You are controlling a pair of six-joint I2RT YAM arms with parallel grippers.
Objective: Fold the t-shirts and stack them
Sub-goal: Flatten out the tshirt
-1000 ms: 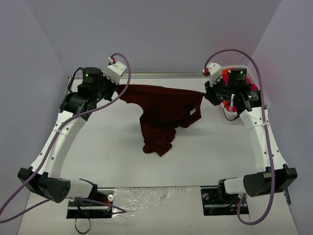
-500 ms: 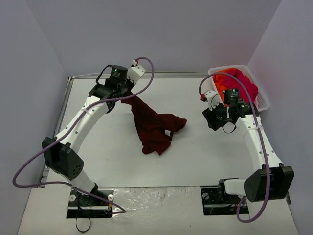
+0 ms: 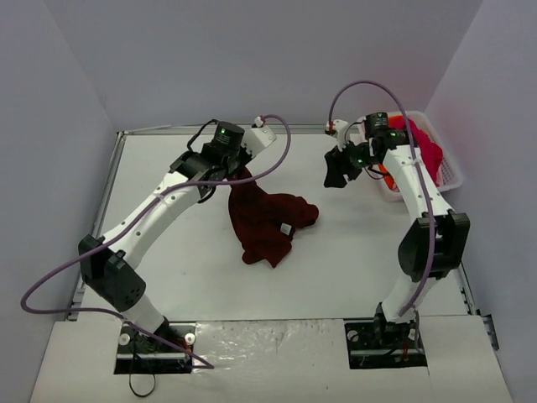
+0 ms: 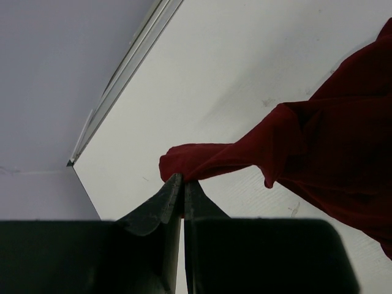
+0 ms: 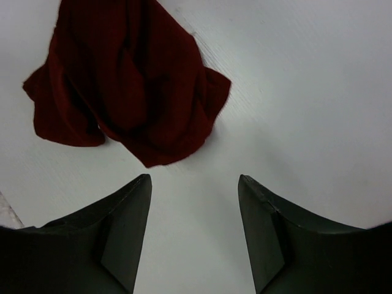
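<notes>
Left gripper [image 4: 182, 181] pinches the maroon t-shirt [image 3: 268, 220] by its edge, holding it high to hang out, while the right gripper [image 5: 195, 179] hovers empty, jaws apart, near the far-right basket [image 3: 454, 176].

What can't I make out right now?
- Left wrist view: left gripper pinches a bunched fold of the maroon shirt; which part is unclear, and the right edge cuts the shirt off.
- Top view: right arm covers part of the basket, so the shirts inside can't be counted.
- All views: sleeves and hem lost in folds.
</notes>
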